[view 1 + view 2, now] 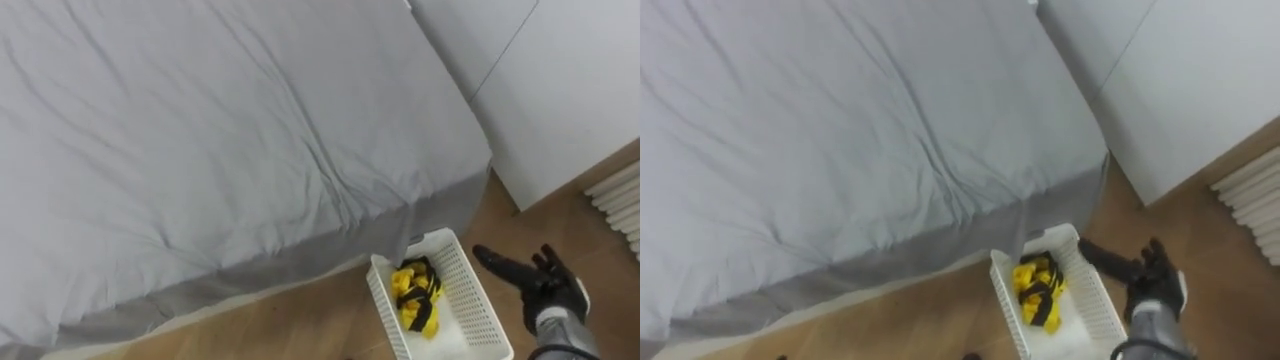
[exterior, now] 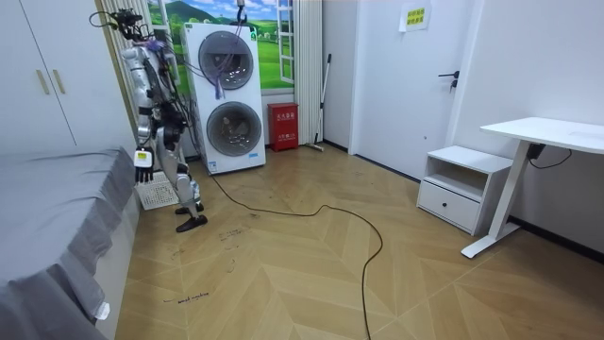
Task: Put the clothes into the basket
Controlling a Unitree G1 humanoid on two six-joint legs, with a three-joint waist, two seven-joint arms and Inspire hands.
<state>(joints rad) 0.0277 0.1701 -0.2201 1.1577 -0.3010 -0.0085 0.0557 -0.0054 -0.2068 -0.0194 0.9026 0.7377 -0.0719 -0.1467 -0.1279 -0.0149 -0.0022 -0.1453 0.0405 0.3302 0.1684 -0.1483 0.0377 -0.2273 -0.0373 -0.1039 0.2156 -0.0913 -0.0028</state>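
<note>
The yellow and black garment (image 1: 417,293) lies bunched in the white basket (image 1: 470,290), which stands on the floor (image 1: 300,320) by the corner of the bed (image 1: 200,130). My right hand (image 1: 545,285) hangs just right of the basket, fingers straight and released, holding nothing. I judge the drop done, so I'd draw the hand clear without nudging the rim, then scan the bed for more clothes. The basket's near end is cut off, and the folds possibly hide a second piece
</note>
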